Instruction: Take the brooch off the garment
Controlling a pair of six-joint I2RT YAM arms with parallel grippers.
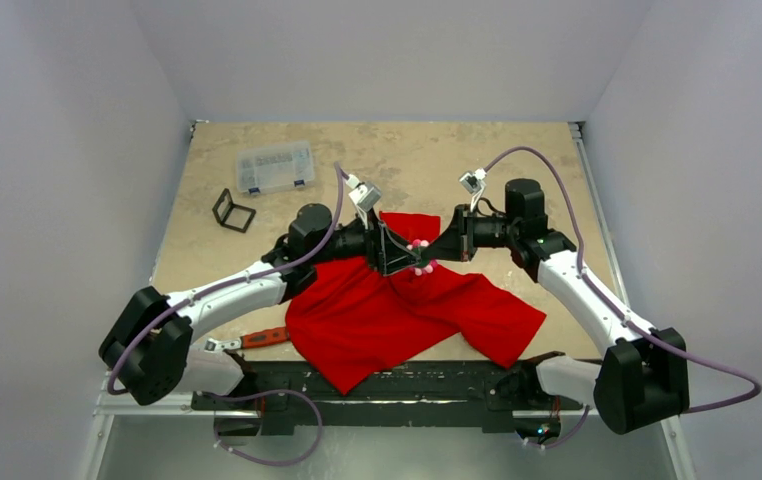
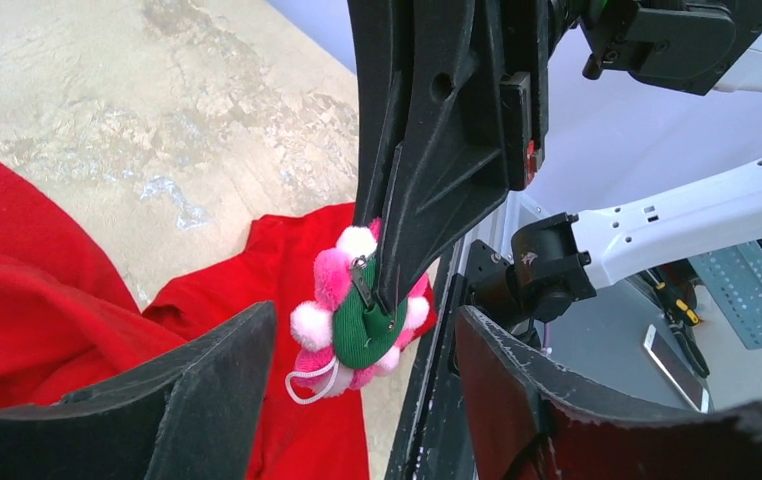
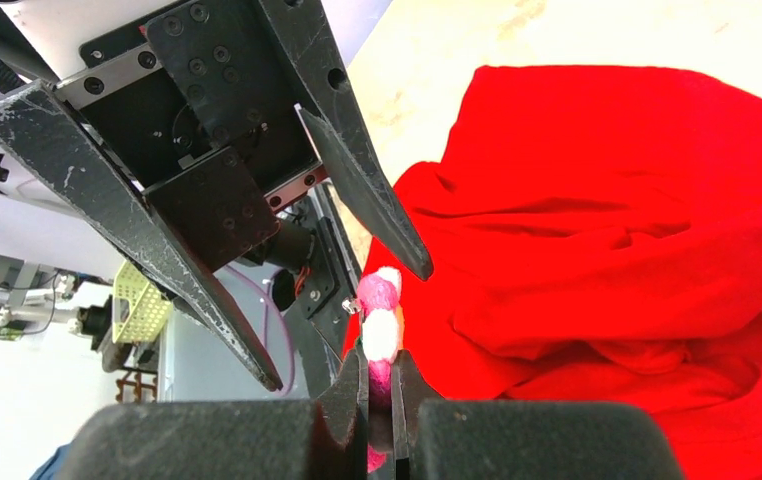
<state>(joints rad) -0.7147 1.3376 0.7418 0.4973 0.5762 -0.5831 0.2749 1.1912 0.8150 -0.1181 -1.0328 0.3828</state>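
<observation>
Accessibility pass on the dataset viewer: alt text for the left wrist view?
The right gripper, reaching down from the top, is shut on the brooch, a pink-and-white flower with a green back, with the left gripper open on either side of it. The red garment lies crumpled on the tan table at left.

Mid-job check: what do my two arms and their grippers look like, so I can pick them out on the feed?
The left arm and right arm share white link shells and black joint housings, each trailed by a lilac cable. The left gripper and right gripper have black, tapering, wedge-shaped fingers with scuffed edges.
</observation>
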